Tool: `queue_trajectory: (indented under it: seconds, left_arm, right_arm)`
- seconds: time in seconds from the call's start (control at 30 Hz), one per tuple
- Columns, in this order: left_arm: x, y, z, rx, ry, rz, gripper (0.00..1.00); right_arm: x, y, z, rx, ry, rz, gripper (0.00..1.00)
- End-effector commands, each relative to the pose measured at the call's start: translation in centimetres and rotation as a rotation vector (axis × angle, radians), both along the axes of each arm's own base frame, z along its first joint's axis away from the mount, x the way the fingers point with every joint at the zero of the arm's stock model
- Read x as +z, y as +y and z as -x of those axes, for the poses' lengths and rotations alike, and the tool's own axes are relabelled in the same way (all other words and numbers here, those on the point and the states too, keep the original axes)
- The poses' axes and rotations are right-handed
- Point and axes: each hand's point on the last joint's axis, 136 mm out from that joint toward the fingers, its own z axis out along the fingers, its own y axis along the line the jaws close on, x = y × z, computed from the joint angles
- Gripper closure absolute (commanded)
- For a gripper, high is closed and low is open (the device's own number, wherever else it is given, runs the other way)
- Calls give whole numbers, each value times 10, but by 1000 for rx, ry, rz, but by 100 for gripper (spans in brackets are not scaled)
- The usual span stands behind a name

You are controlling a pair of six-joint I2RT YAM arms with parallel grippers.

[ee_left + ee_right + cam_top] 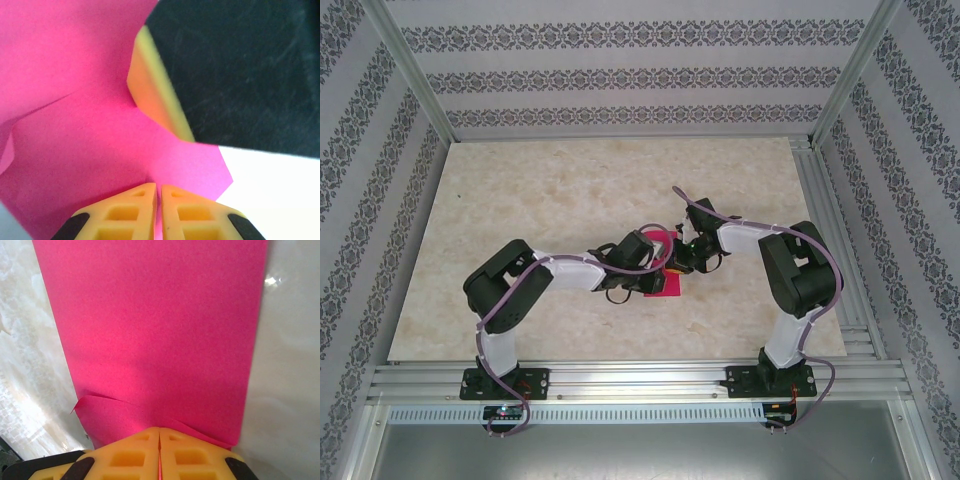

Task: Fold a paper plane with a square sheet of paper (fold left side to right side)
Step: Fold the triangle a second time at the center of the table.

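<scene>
The sheet of paper (663,287) is bright magenta-pink and lies at the table's middle, between the two wrists. In the right wrist view the sheet of paper (155,330) stretches away as a narrow rectangle, with a loose upper layer curling near the fingers. My right gripper (159,430) is shut on its near edge, a pink sliver showing between the fingers. My left gripper (158,186) is slightly open at a lifted, creased part of the sheet of paper (75,100). A yellow and black finger of the right gripper (155,85) is close ahead. The paper plane is out of view.
The marble-patterned table top (570,200) spreads around the paper. Aluminium rails run along the near edge (640,380) and the right side (840,250). Patterned walls close in the left, back and right.
</scene>
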Motion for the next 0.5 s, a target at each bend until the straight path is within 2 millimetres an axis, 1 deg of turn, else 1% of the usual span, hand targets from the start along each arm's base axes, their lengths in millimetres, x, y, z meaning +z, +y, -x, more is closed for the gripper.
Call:
queue_trajectory:
  seconds: [0.0, 0.17, 0.47]
  left_arm:
    - [-25, 33, 26, -14, 78, -102, 86]
    - [-30, 49, 41, -1, 107, -118, 86]
    - [-35, 70, 55, 45, 127, -134, 86]
  right_arm:
    - [-31, -25, 13, -12, 64, 157, 92]
    - [-33, -26, 11, -13, 70, 166, 92]
    - [-31, -24, 9, -10, 67, 162, 92]
